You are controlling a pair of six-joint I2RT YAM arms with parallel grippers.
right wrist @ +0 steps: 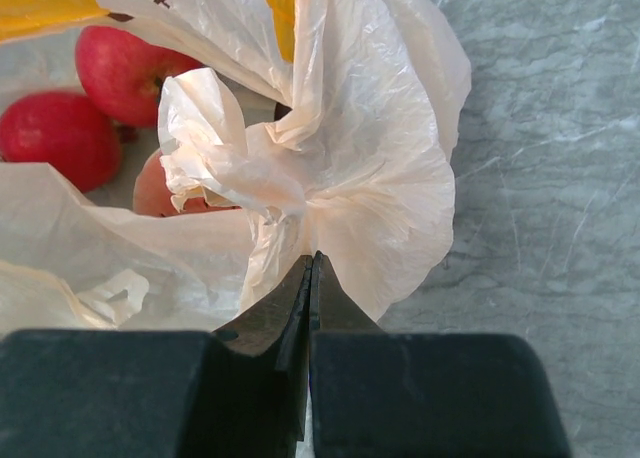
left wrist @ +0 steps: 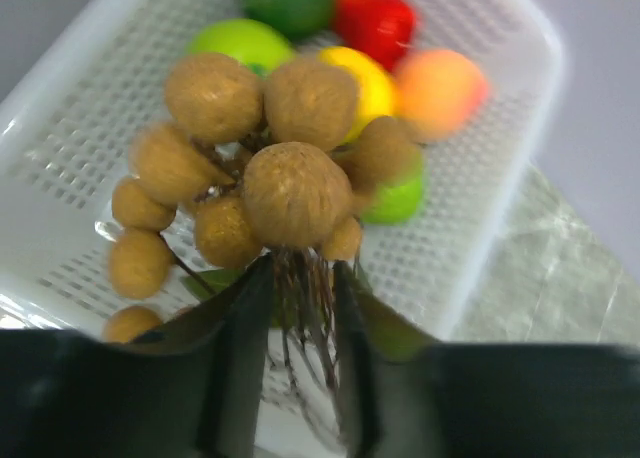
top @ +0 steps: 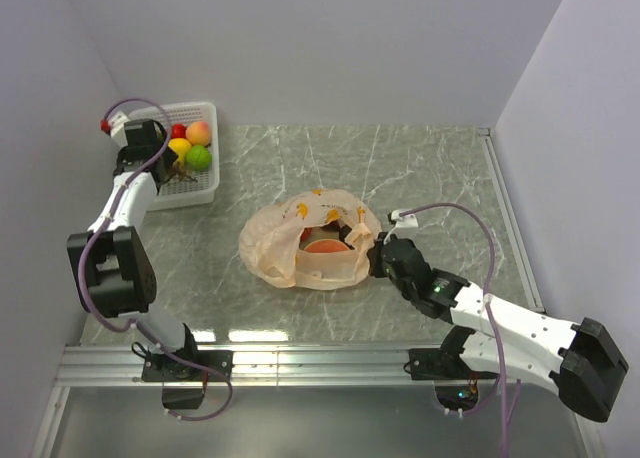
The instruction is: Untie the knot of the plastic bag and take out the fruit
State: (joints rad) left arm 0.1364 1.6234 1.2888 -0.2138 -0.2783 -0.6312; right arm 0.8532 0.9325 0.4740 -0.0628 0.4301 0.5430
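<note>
Right arm pinches the bag; left arm releases fruit over the basket.
Near: right gripper (right wrist: 310, 268), fingers pressed together on a gathered fold of the plastic bag (right wrist: 380, 178), mid-table. A red apple (right wrist: 125, 68) lies in the bag's open mouth just beyond. Far: left gripper (left wrist: 300, 273) letting go of the stems of the cluster of small tan balls (left wrist: 290, 188), above the white basket (left wrist: 500, 208).

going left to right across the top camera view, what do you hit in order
white basket → plastic bag → right claw, pinching the bag's right edge. The left claw, releasing the tan ball cluster, overlaps the basket, so it is left out.
</note>
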